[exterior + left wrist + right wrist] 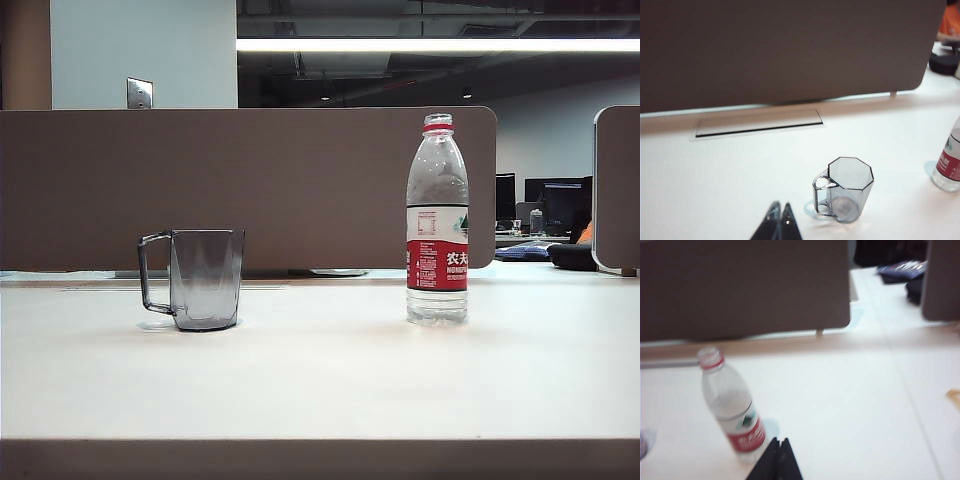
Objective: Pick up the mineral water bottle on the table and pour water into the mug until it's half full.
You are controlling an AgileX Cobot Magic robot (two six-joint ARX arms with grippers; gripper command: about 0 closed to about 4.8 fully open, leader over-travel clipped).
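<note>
White table (320,380) w/ grey front edge fills the near part of the exterior view, bare apart from two items. Behind it a brown partition (250,185) runs along the far edge, w/ a slot-shaped cable cover (758,123) in the tabletop just before it. Bottle (437,220) stands upright on the right half, cap off, red neck ring, white-and-red label, clear water (437,303) visible at the base below the label; level higher up can't be told. Mug (205,279) stands upright on the left half, well apart from the bottle, handle pointing away from it, looks empty. Neither arm shows in the exterior view. Left gripper (779,209) appears only as two dark fingertips pressed together, holding nothing, above the table; mug (845,190) sits near it, just ahead and to one side, not touching, w/ the bottle's (950,167) base further off past the mug. Right gripper (778,442), blurred pic, likewise tips pressed together, nothing between them; bottle (732,407) is well ahead of the tips, not touching.
</note>
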